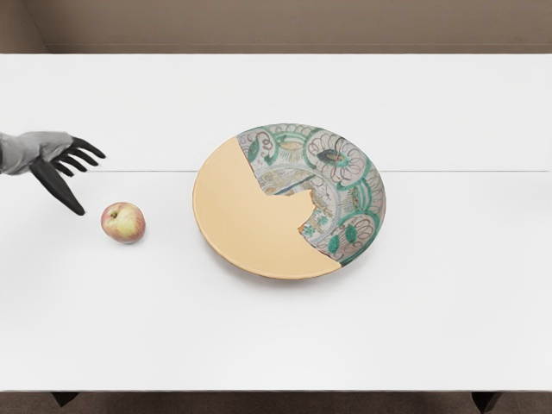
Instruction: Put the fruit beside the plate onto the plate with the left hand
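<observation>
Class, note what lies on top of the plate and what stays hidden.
Nothing lies on the plate: its orange and patterned face shows bare. The apple sits on the table beside it, apart. The table under the plate is covered.

An apple (123, 222) lies on the white desk (431, 328), left of a plate (241, 226) that is part plain orange, part green floral pattern. The left robot hand (65, 164), fingers spread, hangs up-left of the apple, seemingly not touching it.
</observation>
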Motion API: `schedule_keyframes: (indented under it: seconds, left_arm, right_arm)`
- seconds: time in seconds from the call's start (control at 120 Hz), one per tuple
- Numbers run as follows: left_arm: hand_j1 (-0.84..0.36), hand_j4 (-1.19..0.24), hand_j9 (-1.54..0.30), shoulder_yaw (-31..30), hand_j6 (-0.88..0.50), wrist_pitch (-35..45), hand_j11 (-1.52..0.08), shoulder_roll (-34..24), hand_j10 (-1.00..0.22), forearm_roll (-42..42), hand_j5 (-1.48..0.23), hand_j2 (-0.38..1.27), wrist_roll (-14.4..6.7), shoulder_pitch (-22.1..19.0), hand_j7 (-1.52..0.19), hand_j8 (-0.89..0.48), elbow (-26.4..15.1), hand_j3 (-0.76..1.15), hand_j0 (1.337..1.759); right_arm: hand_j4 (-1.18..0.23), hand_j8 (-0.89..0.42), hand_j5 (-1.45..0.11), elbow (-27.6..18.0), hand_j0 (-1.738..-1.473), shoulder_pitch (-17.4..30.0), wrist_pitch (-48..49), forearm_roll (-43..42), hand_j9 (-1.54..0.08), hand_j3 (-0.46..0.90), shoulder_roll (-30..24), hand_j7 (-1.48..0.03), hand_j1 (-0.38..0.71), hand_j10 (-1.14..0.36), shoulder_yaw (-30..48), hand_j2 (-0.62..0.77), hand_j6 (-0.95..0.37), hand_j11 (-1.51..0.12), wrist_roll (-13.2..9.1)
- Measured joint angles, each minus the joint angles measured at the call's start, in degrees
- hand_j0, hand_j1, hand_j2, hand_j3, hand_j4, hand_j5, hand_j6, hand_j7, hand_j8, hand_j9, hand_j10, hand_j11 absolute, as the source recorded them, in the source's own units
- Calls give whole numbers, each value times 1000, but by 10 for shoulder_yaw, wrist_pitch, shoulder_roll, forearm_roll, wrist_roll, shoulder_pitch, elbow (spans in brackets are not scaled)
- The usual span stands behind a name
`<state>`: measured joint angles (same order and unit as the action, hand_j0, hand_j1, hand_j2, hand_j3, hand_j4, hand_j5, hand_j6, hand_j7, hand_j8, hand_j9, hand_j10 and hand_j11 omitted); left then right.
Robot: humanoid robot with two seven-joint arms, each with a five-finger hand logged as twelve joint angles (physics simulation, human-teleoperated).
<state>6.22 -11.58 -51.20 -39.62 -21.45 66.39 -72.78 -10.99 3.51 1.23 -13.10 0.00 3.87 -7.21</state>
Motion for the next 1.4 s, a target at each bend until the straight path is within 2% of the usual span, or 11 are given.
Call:
schedule_keyframes:
  seconds: [0.158, 0.258, 0.358, 0.633, 0.933, 0.992, 1.133, 1.275, 1.35, 1.4]
  left_arm:
    - [17, -283, -363, -33, -284, 87, -363, -27, -282, -5, -363, 59, 0, 3, -363, -284, -99, 0, 1658]
    - [-2, -299, -384, -53, -300, 120, -383, -33, -299, -7, -384, 62, 0, 3, -384, -300, -134, 0, 1658]
    - [-17, -312, -400, -72, -313, 153, -400, -30, -312, -30, -401, 65, 0, 3, -401, -313, -152, 0, 1658]
    - [-50, -340, -436, -113, -341, 198, -436, -3, -339, -95, -437, 71, 0, 1, -436, -341, -172, 0, 1658]
    - [-89, -373, -483, -143, -374, 229, -483, 22, -373, -154, -484, 85, -1, 1, -484, -374, -175, 0, 1658]
    - [-70, -372, -497, -150, -374, 234, -496, 34, -374, -160, -500, 9, -2, 1, -499, -374, -174, 0, 1656]
    - [-97, -386, -506, -159, -387, 239, -506, 38, -387, -165, -508, 47, -2, 1, -507, -387, -173, 0, 1657]
    - [-183, -457, -594, -166, -440, 238, -594, 38, -457, -167, -593, 80, -4, 1, -594, -446, -173, 0, 1657]
    - [-221, -527, -674, -168, -393, 235, -675, 37, -505, -167, -666, 144, -6, 1, -674, -401, -173, 0, 1656]
    - [-255, -482, -734, -170, -346, 234, -736, 36, -539, -168, -724, 203, -6, 2, -731, -377, -173, 0, 1655]
  right_arm:
    - [-33, -33, -43, 0, -1658, 0, 0, 0, -43, 0, 0, -43, -310, -33, 0, -7, -33, -43, 0]
    - [-33, -33, -43, 0, -1658, 0, 0, 0, -43, 0, 0, -43, -310, -33, 0, -7, -33, -43, 0]
    - [-33, -33, -43, 0, -1658, 0, 0, 0, -43, 0, 0, -43, -310, -33, 0, -7, -33, -43, 0]
    - [-33, -33, -43, 0, -1658, 0, 0, 0, -43, 0, 0, -43, -310, -33, 0, -7, -33, -43, 0]
    - [-33, -33, -43, 0, -1658, 0, 0, 0, -43, 0, 0, -43, -310, -33, 0, -7, -33, -43, 0]
    - [-33, -33, -43, 0, -1658, 0, 0, 0, -43, 0, 0, -43, -310, -33, 0, -7, -33, -43, 0]
    - [-33, -33, -43, 0, -1658, 0, 0, 0, -43, 0, 0, -43, -310, -33, 0, -7, -33, -43, 0]
    - [-33, -33, -43, 0, -1658, 0, 0, 0, -43, 0, 0, -43, -310, -33, 0, -7, -33, -43, 0]
    - [-33, -33, -43, 0, -1658, 0, 0, 0, -43, 0, 0, -43, -310, -33, 0, -7, -33, -43, 0]
    - [-33, -33, -43, 0, -1658, 0, 0, 0, -43, 0, 0, -43, -310, -33, 0, -7, -33, -43, 0]
